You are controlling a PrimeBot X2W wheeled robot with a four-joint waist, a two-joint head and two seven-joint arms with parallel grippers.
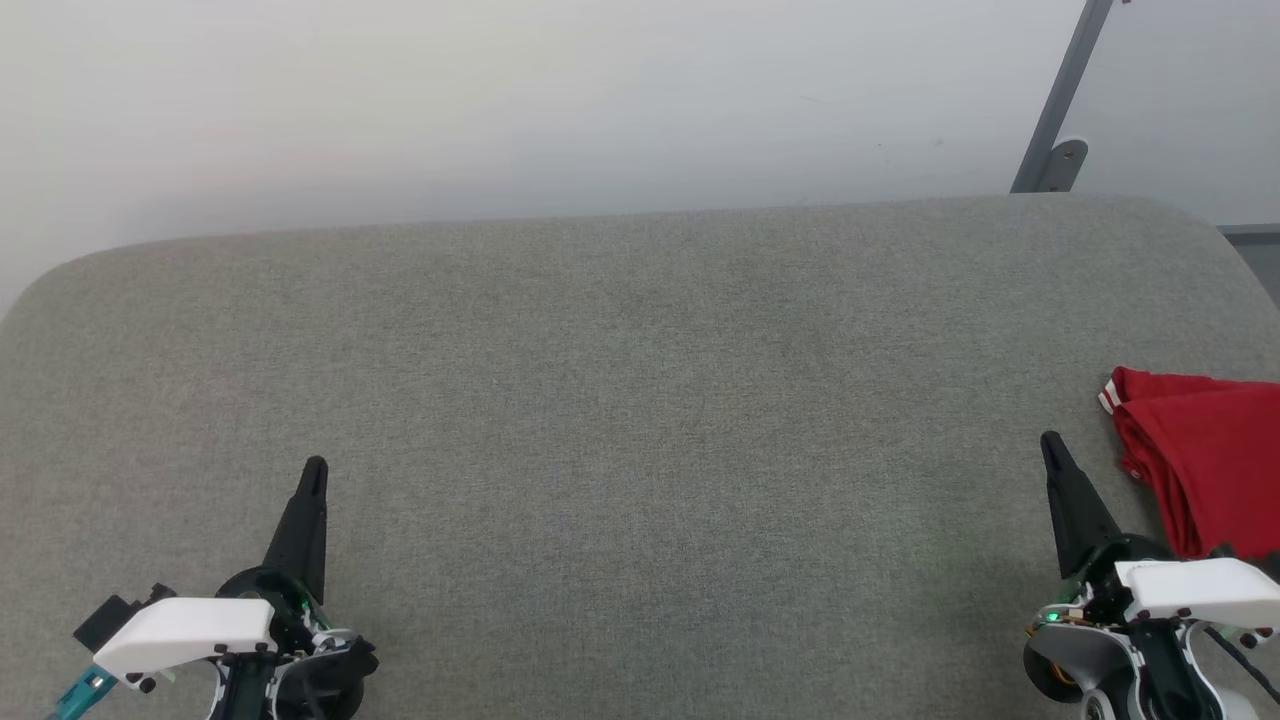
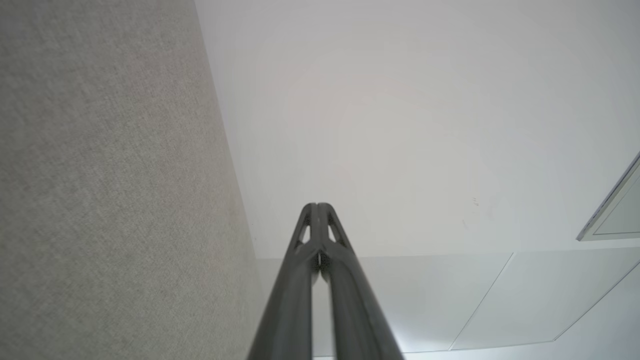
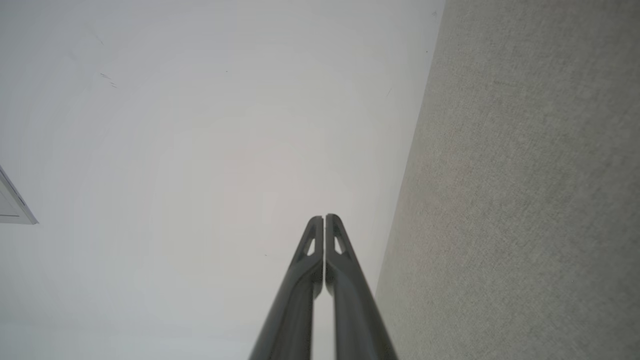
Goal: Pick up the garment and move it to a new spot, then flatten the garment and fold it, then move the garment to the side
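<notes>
1. My left gripper [image 1: 314, 470] sits low at the near left of the grey cushion [image 1: 640, 380]. Its two fingers are pressed together with nothing between them. The left wrist view shows the same, with the tips [image 2: 317, 207] meeting against the pale wall.
2. The middle of the cushion is a broad, even stretch between my two grippers. I judge it good ground for any spreading or smoothing of cloth.
3. My right gripper [image 1: 1050, 442] is at the near right, its fingers likewise pressed together and holding nothing. Its tip is just beside the shirt and seems to be apart from it.
4. The red shirt [image 1: 1215, 465] lies at the far right edge of the cushion, gathered in layers. A bit of striped trim shows at its upper left corner. The frame cuts off the rest, so I cannot tell how neat it is.
5. My reading is that this fits either a shirt lying in a heap ready to be picked up, or a folded shirt already set aside. To do well either way, I would want the whole shirt in sight before committing an arm. I would also keep the right fingers from snagging its edge.
</notes>
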